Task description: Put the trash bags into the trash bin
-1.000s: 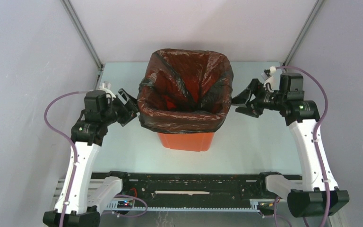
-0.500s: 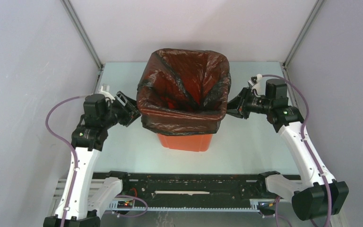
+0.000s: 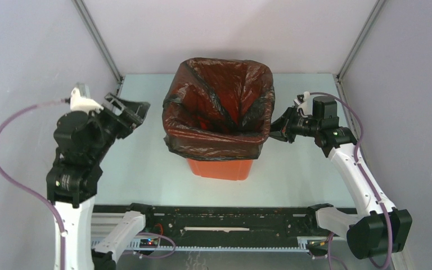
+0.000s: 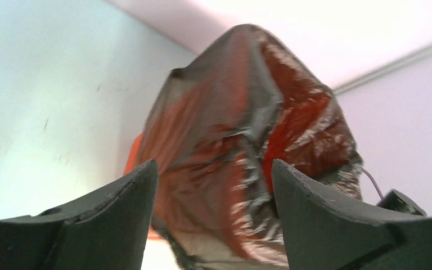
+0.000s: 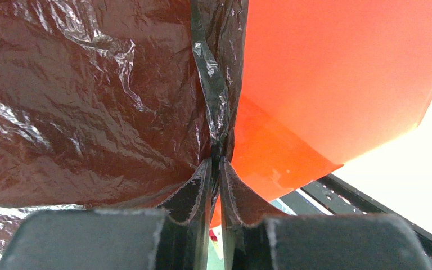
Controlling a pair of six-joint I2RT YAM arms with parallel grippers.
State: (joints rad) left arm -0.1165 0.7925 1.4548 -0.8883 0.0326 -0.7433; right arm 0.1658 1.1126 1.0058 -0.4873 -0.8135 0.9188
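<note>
Pinching a thin fold of the trash bag at the right side of the trash bin, your right gripper was clamped on the film, so a hard tug could have torn it or tipped the bin, which the bag lined and overhung at the rim. Your left gripper hung spread wide, apart on the left, holding nothing to steady that side.

The orange bin stands upright mid-bench, only its lower walls showing. The glossy, wrinkly black bag lines it, mouth open and folded over the rim, hanging partway down the outside with orange glowing through. A fold on its right is pinched by the right fingers.
</note>
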